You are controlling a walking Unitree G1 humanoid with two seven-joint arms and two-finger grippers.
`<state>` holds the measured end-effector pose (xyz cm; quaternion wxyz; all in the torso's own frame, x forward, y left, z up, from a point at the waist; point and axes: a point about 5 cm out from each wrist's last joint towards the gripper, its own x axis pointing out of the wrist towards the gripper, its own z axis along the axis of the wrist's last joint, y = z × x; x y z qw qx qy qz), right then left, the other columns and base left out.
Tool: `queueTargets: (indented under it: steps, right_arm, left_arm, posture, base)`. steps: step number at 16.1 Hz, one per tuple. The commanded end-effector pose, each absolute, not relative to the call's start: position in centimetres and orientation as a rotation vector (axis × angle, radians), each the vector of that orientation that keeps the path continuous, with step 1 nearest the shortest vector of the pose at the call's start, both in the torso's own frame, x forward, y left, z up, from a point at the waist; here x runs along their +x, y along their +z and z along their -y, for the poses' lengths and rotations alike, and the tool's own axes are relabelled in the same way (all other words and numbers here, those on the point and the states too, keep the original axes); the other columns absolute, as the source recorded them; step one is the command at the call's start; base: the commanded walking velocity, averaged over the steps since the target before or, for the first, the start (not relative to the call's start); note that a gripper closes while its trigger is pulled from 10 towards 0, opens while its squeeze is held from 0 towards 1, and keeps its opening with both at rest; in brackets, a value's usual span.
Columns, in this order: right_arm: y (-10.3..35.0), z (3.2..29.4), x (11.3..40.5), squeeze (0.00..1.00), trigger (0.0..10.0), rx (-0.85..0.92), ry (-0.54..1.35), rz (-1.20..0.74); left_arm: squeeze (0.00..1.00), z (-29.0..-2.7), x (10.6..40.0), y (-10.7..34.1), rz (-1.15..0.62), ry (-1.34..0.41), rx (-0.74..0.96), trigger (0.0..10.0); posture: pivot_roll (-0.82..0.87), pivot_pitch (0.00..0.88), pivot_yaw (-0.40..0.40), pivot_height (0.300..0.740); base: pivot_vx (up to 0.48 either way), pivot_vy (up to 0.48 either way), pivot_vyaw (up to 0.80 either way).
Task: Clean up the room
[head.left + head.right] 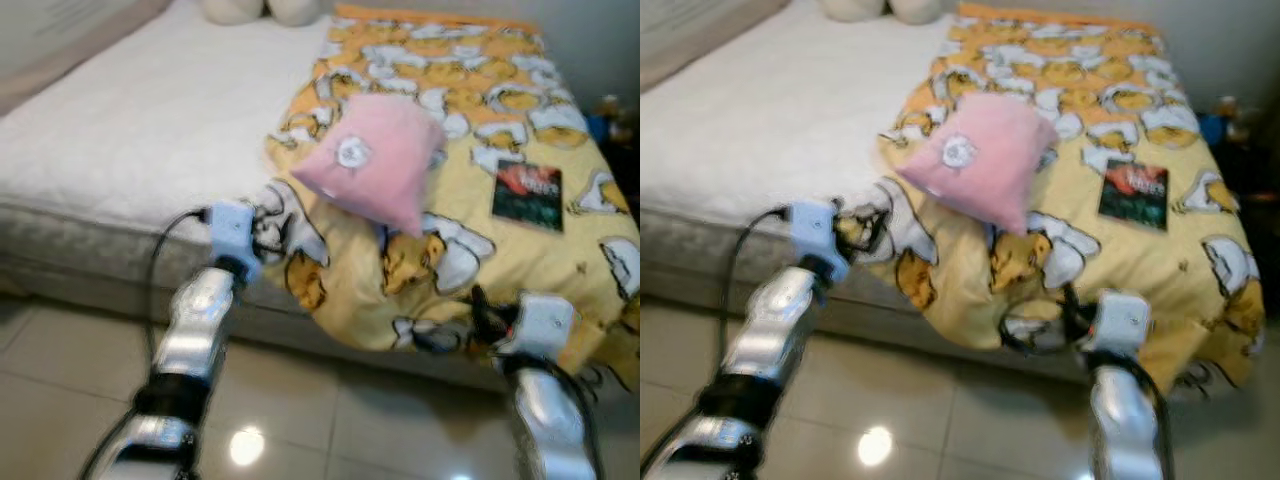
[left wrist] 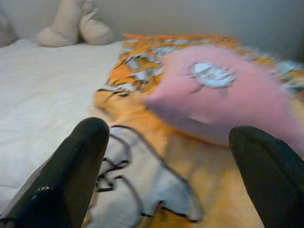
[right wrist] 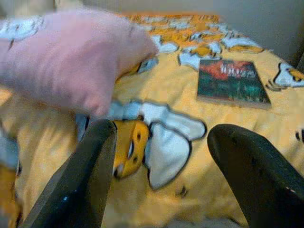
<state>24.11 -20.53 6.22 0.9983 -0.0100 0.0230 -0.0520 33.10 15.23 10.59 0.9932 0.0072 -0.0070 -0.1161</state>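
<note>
A pink pillow (image 1: 375,160) lies tilted on a yellow cartoon-print blanket (image 1: 480,90) that covers the right half of the bed. A dark green and red book (image 1: 527,194) lies flat on the blanket to the pillow's right. My left gripper (image 1: 262,235) stands open at the blanket's crumpled near-left edge, just short of the pillow (image 2: 228,90). My right gripper (image 1: 485,312) is open at the blanket's front edge, below the book (image 3: 231,80), with nothing between its fingers.
The bare white mattress (image 1: 150,110) takes up the bed's left half. Two beige cushions (image 1: 262,10) rest at its head. Small dark items (image 1: 615,115) stand beside the bed on the right. Glossy tiled floor (image 1: 330,420) runs along the bed's front.
</note>
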Motion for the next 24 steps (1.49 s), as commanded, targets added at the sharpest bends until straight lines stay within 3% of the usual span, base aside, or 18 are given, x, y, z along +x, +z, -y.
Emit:
queueTargets:
  steps: [1, 9, 14, 20, 24]
  right_arm:
    - [5.9, 21.8, 23.4, 0.0, 10.0, -0.032, -0.15, -0.065]
    - [7.3, 21.8, 24.2, 0.0, 10.0, -0.033, -0.163, 0.002]
    - [6.9, 21.7, 24.2, 0.0, 10.0, -0.04, -0.161, -0.017]
    - [7.3, 22.1, 24.5, 0.0, 10.0, -0.046, -0.168, -0.006]
    - [7.2, 21.7, 24.5, 0.0, 10.0, -0.043, -0.165, -0.003]
  left_arm:
    - [0.0, -13.6, 33.3, 11.0, 0.035, -0.277, 0.009, 10.0]
    - [0.0, -13.6, 34.0, 12.4, 0.099, -0.291, 0.033, 10.0]
    - [0.0, -13.7, 33.9, 12.4, 0.099, -0.303, 0.043, 10.0]
    - [0.0, -13.5, 34.2, 12.8, 0.117, -0.304, 0.044, 10.0]
    - [0.0, -13.2, 34.1, 12.8, 0.114, -0.331, 0.061, 10.0]
  posture:
    - [-0.03, 0.0, 0.022, 0.736]
    - [-0.02, 0.0, 0.021, 0.736]
    - [-0.02, 0.0, 0.024, 0.736]
    - [-0.01, 0.0, 0.024, 0.736]
    - [-0.01, 0.0, 0.023, 0.736]
  base:
    - [0.48, 0.0, 0.0]
    - [0.48, 0.0, 0.0]
    - [0.464, 0.0, -0.71]
    - [0.0, 0.0, 0.0]
    - [0.0, 0.48, -0.14]
